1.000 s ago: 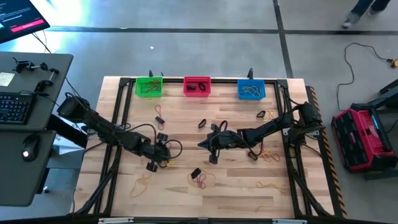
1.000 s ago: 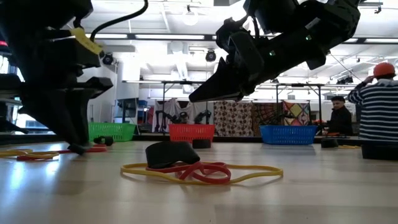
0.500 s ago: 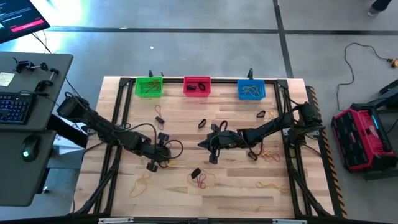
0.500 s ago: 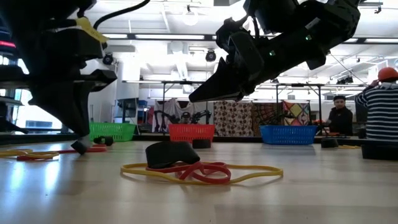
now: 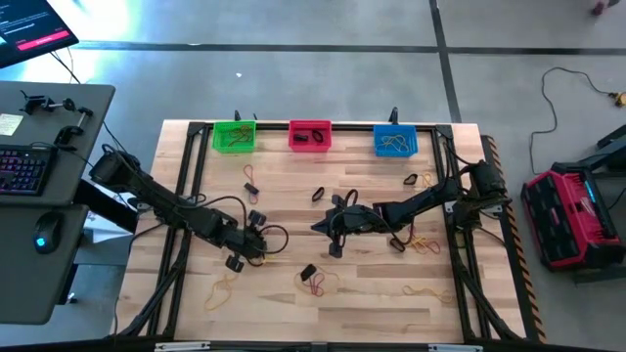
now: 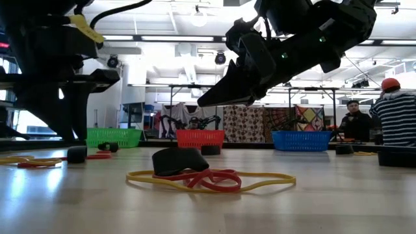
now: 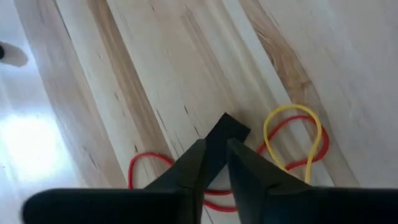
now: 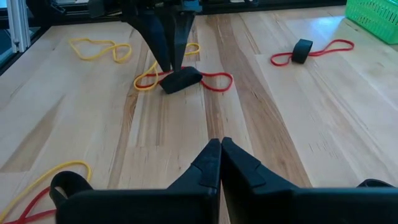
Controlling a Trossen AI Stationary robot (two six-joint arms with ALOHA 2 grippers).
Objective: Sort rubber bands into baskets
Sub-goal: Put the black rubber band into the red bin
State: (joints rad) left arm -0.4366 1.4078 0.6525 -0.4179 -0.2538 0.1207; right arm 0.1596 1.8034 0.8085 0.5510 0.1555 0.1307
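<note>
My left gripper (image 7: 214,158) is down at the tabletop (image 5: 372,303), fingers pinched nearly together over a black rubber band (image 7: 228,127) that sits in a little tangle with a red band (image 7: 149,171) and a yellow band (image 7: 292,134). The black one pokes out just past my fingertips, so it looks nipped right at its end, though I can't swear it's properly held. Right gripper (image 8: 219,152) hangs mid-table, fingers closed on nothing, pointing at that same tangle, but my left is far nearer. The green basket (image 5: 234,136), red-pink basket (image 5: 309,135) and blue basket (image 5: 394,141) line the far edge. No readable labels anywhere.
</note>
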